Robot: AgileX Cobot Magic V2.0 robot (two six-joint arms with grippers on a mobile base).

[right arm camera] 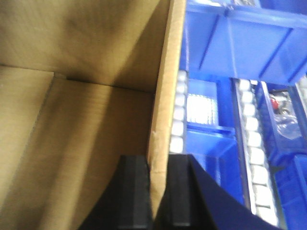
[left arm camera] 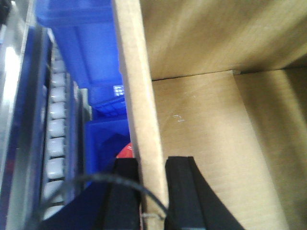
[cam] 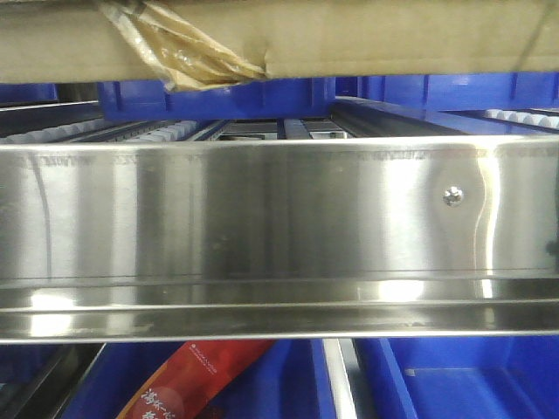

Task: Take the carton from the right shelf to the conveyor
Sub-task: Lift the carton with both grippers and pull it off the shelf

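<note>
At the left wall of the carton (left arm camera: 216,143), the left gripper (left arm camera: 152,194) is pinching the cardboard edge, jaws clamped with one pad on each face. Across at the right wall, the right gripper (right arm camera: 160,191) is gripping the same way. The grasp is looking done. The carton seems to be hanging just above the right shelf (cam: 262,209), over its white rollers (right arm camera: 178,120) and in front of blue bins (cam: 437,92). Carrying it off to the conveyor, which is showing in no view, is waiting to be done. The box is showing plain brown, open-topped, with a crumpled tape wad (cam: 188,52) peeling at its lower edge.
</note>
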